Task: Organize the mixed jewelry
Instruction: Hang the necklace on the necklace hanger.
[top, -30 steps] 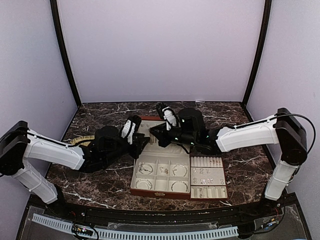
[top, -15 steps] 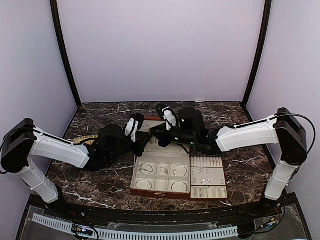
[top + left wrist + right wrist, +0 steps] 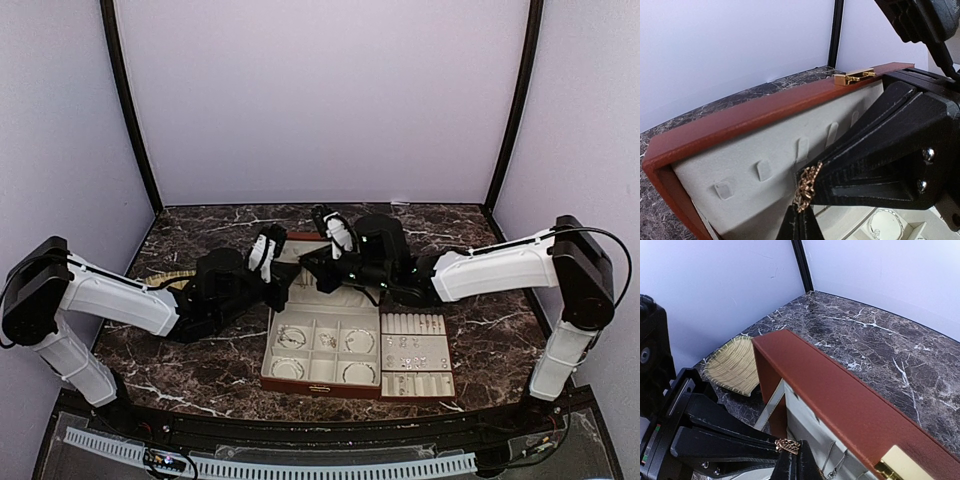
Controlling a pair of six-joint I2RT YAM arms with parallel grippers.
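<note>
Since lid tabs (image 3: pixel 763 170) sit just ahead, left gripper (image 3: pixel 801 217) and right gripper (image 3: pixel 792 460) both pinch gold chain (image 3: pixel 806 192), likely for hanging.

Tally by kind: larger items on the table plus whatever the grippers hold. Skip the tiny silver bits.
Red-brown hinged box with cream lining: 1
Cream slotted tray with brown rim: 1
Woven straw-coloured mat: 1
Gold chain, pinched by both the left gripper and the right gripper: 1
Total: 4
</note>
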